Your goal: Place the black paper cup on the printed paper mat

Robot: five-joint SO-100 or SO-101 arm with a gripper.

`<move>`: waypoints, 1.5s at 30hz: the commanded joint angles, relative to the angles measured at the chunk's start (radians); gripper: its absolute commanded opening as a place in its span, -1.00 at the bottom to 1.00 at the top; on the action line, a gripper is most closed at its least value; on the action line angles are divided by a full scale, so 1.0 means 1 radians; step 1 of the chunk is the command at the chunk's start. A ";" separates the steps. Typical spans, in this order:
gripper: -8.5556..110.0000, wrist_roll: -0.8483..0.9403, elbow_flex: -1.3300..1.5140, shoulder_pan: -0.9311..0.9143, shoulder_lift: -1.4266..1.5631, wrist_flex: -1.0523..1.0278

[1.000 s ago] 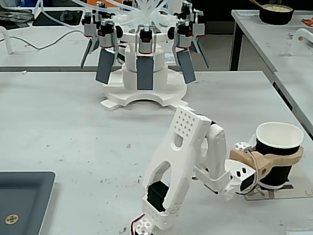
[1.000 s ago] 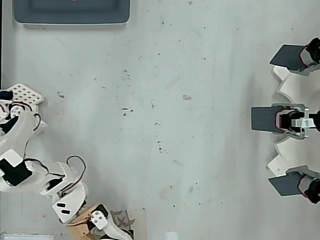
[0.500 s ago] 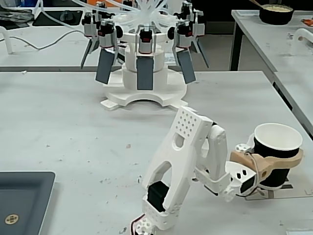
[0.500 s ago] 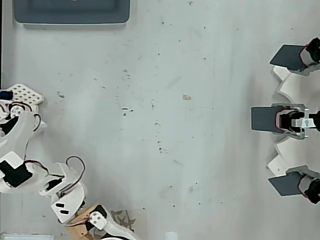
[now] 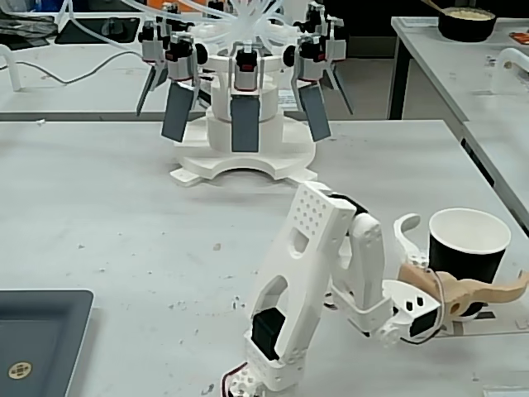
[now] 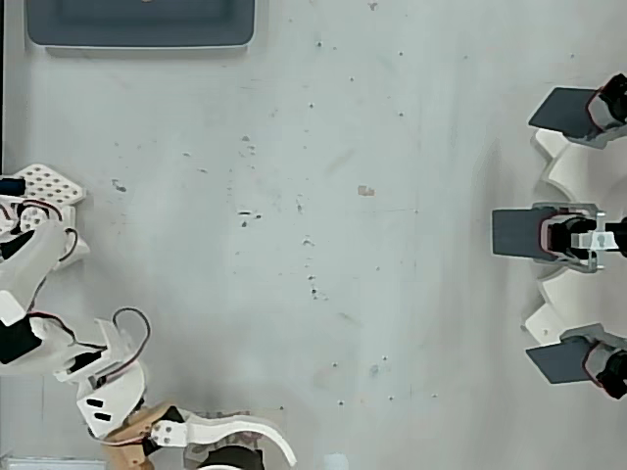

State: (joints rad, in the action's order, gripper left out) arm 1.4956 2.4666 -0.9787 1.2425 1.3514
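Observation:
In the fixed view the black paper cup stands upright at the right, its white inside showing. My gripper reaches it from the left. The white finger lies against the cup's far left side and the tan finger crosses its near side, so the jaws hold the cup. Just below the cup's base shows a thin beige strip of the printed paper mat; its print is hidden. In the overhead view only the white finger, part of the tan finger and a dark sliver of the cup appear at the bottom edge.
A dark grey tray lies at the front left, and along the top edge from above. A white multi-arm rig with grey paddles fills the back centre. A black bowl sits on the far table. The table's right edge is close to the cup.

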 commanded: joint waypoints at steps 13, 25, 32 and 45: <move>0.01 0.034 0.345 -0.014 0.459 0.023; -0.25 0.021 0.499 0.095 0.684 0.064; -0.42 0.023 0.505 0.264 0.765 0.074; -0.56 0.051 0.509 0.647 0.848 0.037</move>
State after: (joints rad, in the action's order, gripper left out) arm 1.5355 2.9821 -0.3835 2.0586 1.3913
